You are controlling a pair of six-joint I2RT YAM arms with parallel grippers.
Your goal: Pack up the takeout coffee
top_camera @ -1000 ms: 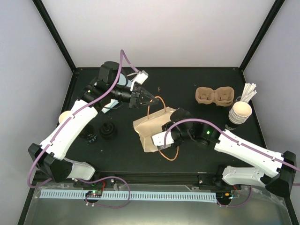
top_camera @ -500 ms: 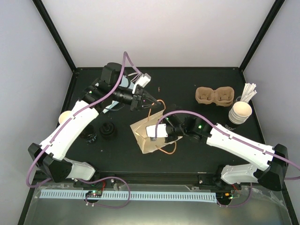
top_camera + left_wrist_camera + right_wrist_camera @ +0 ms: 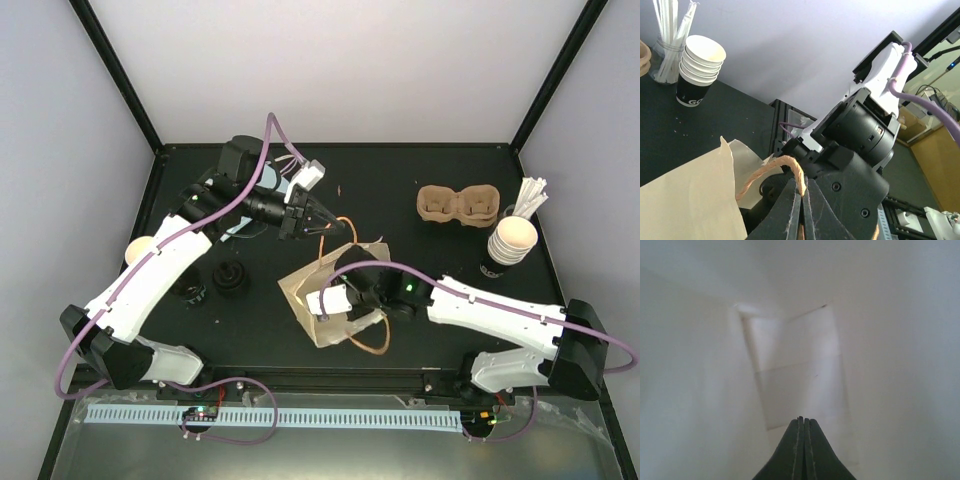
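Note:
The takeout coffee [image 3: 137, 249], a small cream cup, stands at the table's left edge, half hidden behind my left arm. A tan paper bag [image 3: 312, 318] lies mid-table with its mouth spread open. My left gripper [image 3: 320, 222] is shut on the bag's orange twine handle [image 3: 790, 163] and holds it up; in the left wrist view the left gripper [image 3: 801, 189] pinches the twine between closed fingers. My right gripper [image 3: 804, 421] is shut and empty, pushed deep inside the bag [image 3: 800, 360], so only pale paper walls show around it.
A brown pulp two-cup carrier [image 3: 458, 205] sits at the back right. A stack of cups [image 3: 510, 241] and a jar of white sticks [image 3: 530, 197] stand at the right edge. Black lids [image 3: 230, 280] lie beside the left arm. A second twine handle [image 3: 375, 342] trails toward the front.
My right gripper has pushed deeper into the bag. The bag's mouth has spread wider and its body has shifted. The left gripper still holds the handle, at about the same height.

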